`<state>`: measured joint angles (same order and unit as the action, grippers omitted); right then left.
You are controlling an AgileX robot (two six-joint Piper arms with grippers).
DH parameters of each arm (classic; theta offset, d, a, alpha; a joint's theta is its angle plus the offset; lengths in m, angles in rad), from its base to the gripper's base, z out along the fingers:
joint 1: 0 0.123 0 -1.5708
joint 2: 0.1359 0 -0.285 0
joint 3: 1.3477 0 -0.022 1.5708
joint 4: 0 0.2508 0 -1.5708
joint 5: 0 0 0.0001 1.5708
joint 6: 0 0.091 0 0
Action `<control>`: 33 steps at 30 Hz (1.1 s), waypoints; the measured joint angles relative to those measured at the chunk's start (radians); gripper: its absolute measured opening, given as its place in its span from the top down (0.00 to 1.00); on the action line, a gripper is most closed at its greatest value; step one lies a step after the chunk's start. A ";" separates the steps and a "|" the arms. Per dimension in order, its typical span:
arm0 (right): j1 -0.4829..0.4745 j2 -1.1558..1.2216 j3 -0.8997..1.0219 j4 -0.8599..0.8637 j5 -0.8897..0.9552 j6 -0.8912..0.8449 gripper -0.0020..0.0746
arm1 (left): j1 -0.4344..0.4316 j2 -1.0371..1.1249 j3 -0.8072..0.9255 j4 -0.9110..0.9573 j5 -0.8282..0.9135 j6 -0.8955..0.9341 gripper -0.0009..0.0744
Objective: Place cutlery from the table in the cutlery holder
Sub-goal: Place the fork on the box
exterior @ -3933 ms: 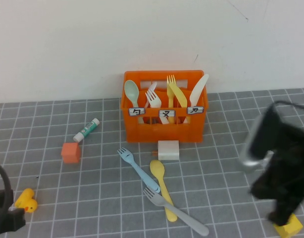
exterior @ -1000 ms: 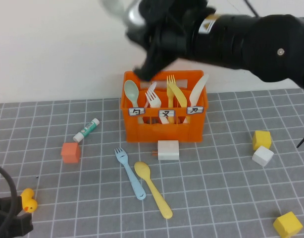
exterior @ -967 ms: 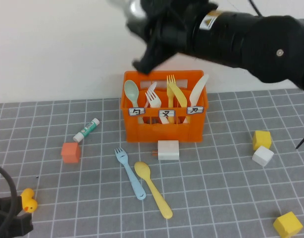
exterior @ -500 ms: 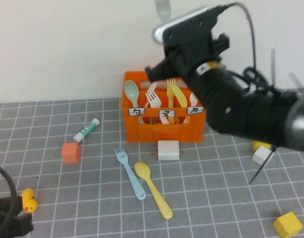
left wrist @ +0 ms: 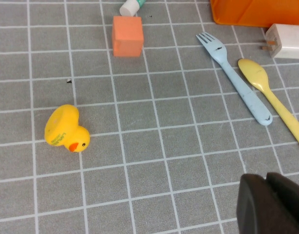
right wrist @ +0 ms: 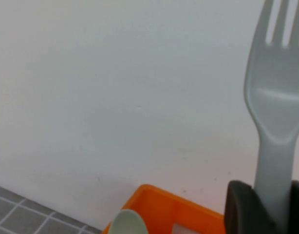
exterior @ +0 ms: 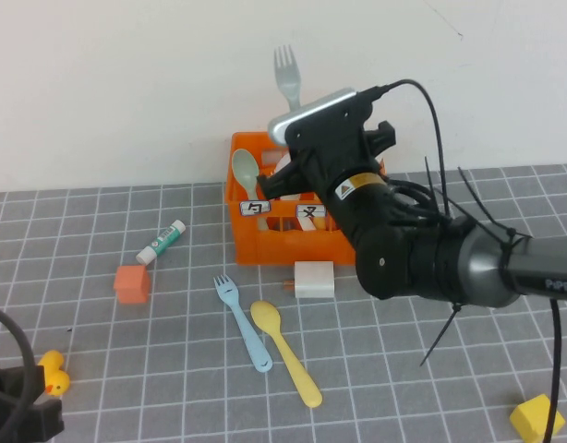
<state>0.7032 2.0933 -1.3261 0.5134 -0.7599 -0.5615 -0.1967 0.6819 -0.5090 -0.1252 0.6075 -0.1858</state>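
My right gripper [exterior: 299, 118] is shut on the long grey fork [exterior: 286, 72] and holds it upright, tines up, above the orange cutlery holder [exterior: 250, 235]. In the right wrist view the fork [right wrist: 275, 102] stands between the dark fingers [right wrist: 239, 207], over the holder's rim [right wrist: 161, 207]. The light-blue fork [exterior: 243, 318] and the yellow spoon [exterior: 285, 351] lie side by side on the table [exterior: 173, 369] in front of the holder. Both show in the left wrist view, fork [left wrist: 234, 83] and spoon [left wrist: 271, 95]. My left gripper [left wrist: 267, 197] is shut and empty, low at the front left.
A mint-green spoon [exterior: 246, 172] stands in the holder's left compartment. A white block [exterior: 314, 279] lies before the holder. A glue stick [exterior: 162, 242], an orange cube [exterior: 131, 283] and a yellow duck [exterior: 51, 376] lie left. A yellow block [exterior: 536, 417] sits front right.
The grey fork has left the table. My right arm has risen and moved over the holder with the fork held upright above it. The left arm has not moved.
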 joint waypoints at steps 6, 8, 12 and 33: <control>0.000 0.038 0.000 -0.022 -0.002 0.016 0.79 | 0.000 0.000 0.000 0.000 -0.003 0.010 0.99; 0.000 0.050 0.000 -0.031 -0.002 0.016 0.79 | 0.000 0.000 0.000 0.000 -0.003 0.025 0.99; 0.000 0.067 0.000 -0.036 -0.013 0.018 0.79 | 0.000 0.000 0.000 0.000 -0.003 0.036 0.99; -0.044 0.107 -0.009 -0.059 0.039 0.122 0.52 | 0.000 0.000 0.000 -0.007 -0.003 0.049 0.99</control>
<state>0.6591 2.2001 -1.3348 0.4549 -0.7208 -0.4396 -0.1967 0.6819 -0.5090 -0.1321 0.6046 -0.1368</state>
